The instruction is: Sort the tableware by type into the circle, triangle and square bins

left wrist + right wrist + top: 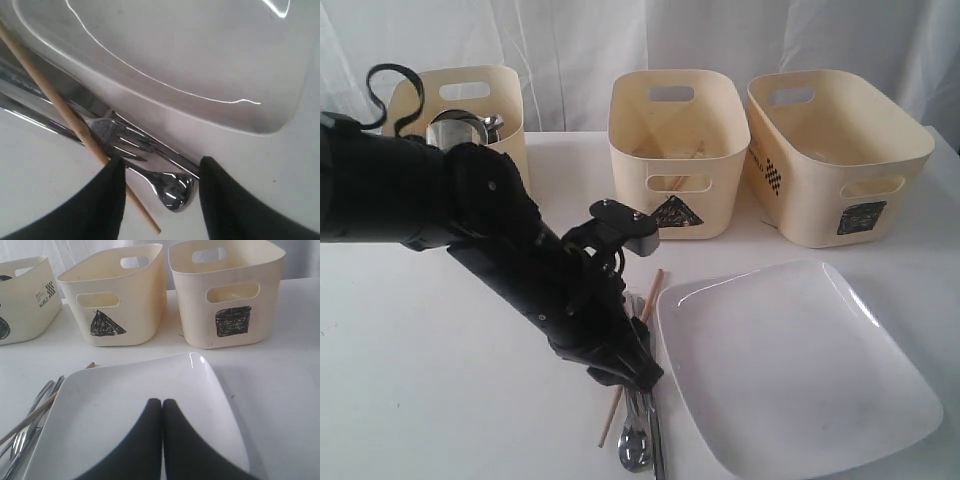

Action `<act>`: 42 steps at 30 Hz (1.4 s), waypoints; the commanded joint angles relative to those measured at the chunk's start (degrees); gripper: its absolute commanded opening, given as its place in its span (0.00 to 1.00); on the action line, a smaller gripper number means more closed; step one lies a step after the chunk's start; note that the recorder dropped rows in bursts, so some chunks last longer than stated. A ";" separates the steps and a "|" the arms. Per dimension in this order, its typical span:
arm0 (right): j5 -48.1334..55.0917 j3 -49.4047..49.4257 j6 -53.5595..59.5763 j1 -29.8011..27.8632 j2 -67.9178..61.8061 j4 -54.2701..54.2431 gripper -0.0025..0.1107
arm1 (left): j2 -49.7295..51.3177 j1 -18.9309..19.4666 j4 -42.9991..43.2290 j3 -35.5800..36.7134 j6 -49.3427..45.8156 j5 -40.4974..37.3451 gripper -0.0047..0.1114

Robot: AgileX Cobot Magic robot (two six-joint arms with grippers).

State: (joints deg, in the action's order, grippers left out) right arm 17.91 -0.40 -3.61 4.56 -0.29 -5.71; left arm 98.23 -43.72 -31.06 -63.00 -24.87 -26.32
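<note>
The fork (pixel 120 140), spoon (pixel 175 192) and knife (pixel 95 107) lie side by side on the tabletop (pixel 420 400), tight against the nine o'clock edge of the white square plate (pixel 800 380). A wooden chopstick (pixel 55 95) lies slantwise over them. The left tool (pixel 162 162) is released, its two fingers (pixel 100 200) spread on either side of the fork tines and spoon bowl and grasping nothing. One fingertip covers a short stretch of the chopstick.

From the plate, the circle bin (pixel 455 100) stands at ten o'clock, the triangle bin (pixel 675 150) at eleven and the wider square bin (pixel 835 155) at twelve. A steel cup (pixel 460 128) with a handle shows above the circle bin's rim. Thin pale wooden pieces lie at the bottom of the triangle bin. The square bin's floor is mostly hidden behind its near wall.

The right tool (pixel 162 402) is clenched, finger against finger, over the plate's near part, with nothing between them.

In the exterior view the black left arm (pixel 520 260) hides its own fingertips, most of the cutlery and the lower front of the circle bin. Whether more than one cup sits in that bin cannot be told. The spoon's handle shows beside the fork, passing under the chopstick.
</note>
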 commanded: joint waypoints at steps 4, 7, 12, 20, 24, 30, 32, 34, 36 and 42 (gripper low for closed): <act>-0.82 0.40 -0.05 0.10 0.29 -0.11 0.02 | 1.81 -0.43 0.45 0.38 2.43 -2.31 0.48; -0.82 0.40 -0.05 0.10 0.29 -0.11 0.02 | 1.81 -0.43 2.10 0.38 4.50 -4.47 0.47; -0.82 0.40 -0.05 0.10 0.29 -0.11 0.02 | 1.81 -0.43 6.77 0.38 8.20 -6.93 0.45; -0.82 0.40 -0.05 0.10 0.29 -0.11 0.02 | 2.83 -0.43 7.41 0.38 8.65 -4.63 0.45; -0.82 0.40 -0.05 0.10 0.29 -0.11 0.02 | 4.44 -0.43 7.41 0.38 8.65 -4.10 0.45; -0.82 0.40 -0.05 0.10 0.29 -0.11 0.02 | 6.22 -0.43 7.41 0.38 8.55 0.66 0.45; -0.82 0.40 -0.05 0.10 0.29 -0.11 0.02 | 6.61 -0.43 7.44 0.38 8.41 1.68 0.45; -0.82 0.40 -0.05 0.10 0.29 -0.11 0.02 | 7.16 -0.43 7.57 0.38 8.41 2.27 0.45; -0.82 0.40 -0.05 0.10 0.29 -0.11 0.02 | 8.09 -0.43 8.02 0.38 8.41 2.41 0.45; -0.82 0.40 -0.05 0.10 0.29 -0.11 0.02 | 10.10 -0.43 8.02 0.27 8.30 2.97 0.45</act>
State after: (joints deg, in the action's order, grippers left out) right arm 17.91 -0.40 -3.61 4.56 -0.29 -5.71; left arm 107.13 -43.83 -22.92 -63.00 -16.74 -22.94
